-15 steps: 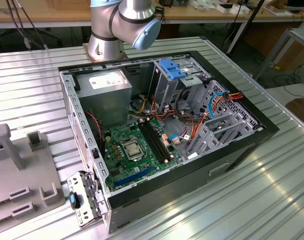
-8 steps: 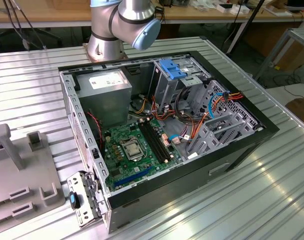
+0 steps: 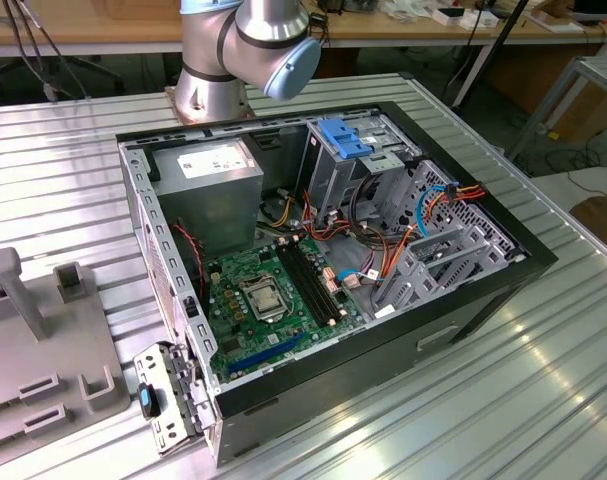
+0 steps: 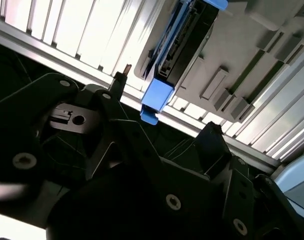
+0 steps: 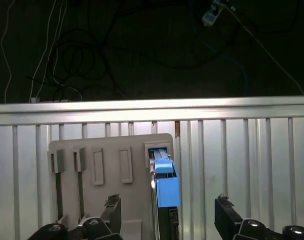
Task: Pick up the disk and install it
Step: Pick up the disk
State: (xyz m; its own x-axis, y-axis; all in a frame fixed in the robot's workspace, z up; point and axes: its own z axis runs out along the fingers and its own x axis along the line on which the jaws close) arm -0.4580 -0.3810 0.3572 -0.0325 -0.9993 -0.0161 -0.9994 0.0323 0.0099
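Disk (image 5: 167, 185): stands on edge in a slot of the grey holder (image 5: 106, 150). Its blue carrier rail and tab face the camera in the first wrist view. In the second wrist view its dark metal body (image 4: 187, 35) runs between blue rails.
Gripper (image 5: 167, 201): released. The two black fingers (image 5: 111, 207) stand wide apart with the disk between them, a clear gap on each side, neither touching it.
Holder: flat grey slotted plate lying on the ribbed metal table (image 5: 252, 150), with further narrow slots beside the one that holds the disk.
Beyond the table edge: dark floor with loose cables (image 5: 66, 50).
Computer case (image 3: 463, 300): black tower lying on its side, open, across the middle of the exterior view.
Inside the case: green motherboard (image 3: 268, 300) at lower centre, grey power-supply box (image 3: 208, 185) at upper left, silver drive cage (image 3: 333, 190) at upper centre with a fixed blue bracket (image 3: 345, 137) on top, and coloured wiring (image 3: 443, 200) toward the exterior view's right.
Arm (image 3: 248, 50): its silver and blue base joint is at the top of the exterior view, behind the case.
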